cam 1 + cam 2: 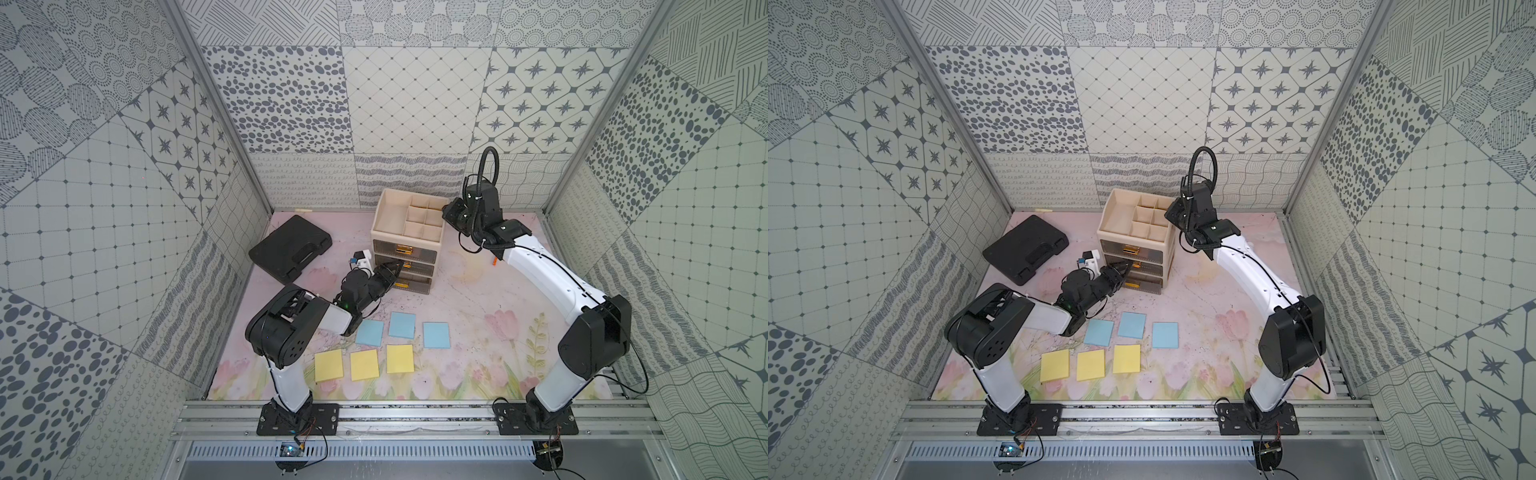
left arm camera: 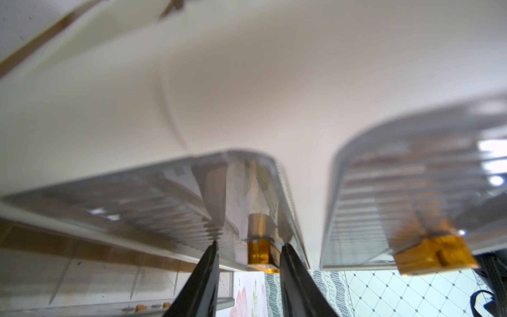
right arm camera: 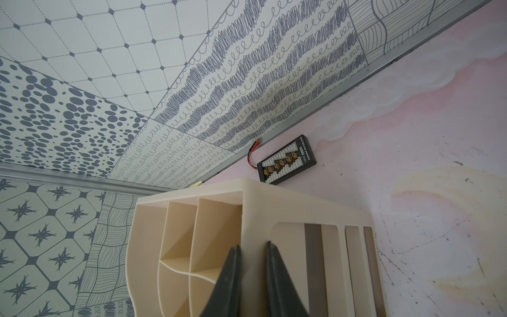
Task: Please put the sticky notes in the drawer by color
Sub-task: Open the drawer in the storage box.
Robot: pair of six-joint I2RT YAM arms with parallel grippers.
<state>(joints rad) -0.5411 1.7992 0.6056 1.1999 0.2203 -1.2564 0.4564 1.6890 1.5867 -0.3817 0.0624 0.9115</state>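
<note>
— While you steady the cabinet (image 1: 384, 220), how far along?
— Six sticky notes (image 1: 402, 325), three blue, three yellow, lie on the mat (image 1: 478, 299); no pink in sight. My left fingers (image 2: 203, 274) straddle the middle drawer's (image 2: 137, 197) gold handle (image 2: 259, 254), not yet clamped; right fingers (image 3: 227, 274) pinch the cabinet's tray wall.

Both top views high overhead; wrist views close on the drawer (image 3: 301, 208)
</note>
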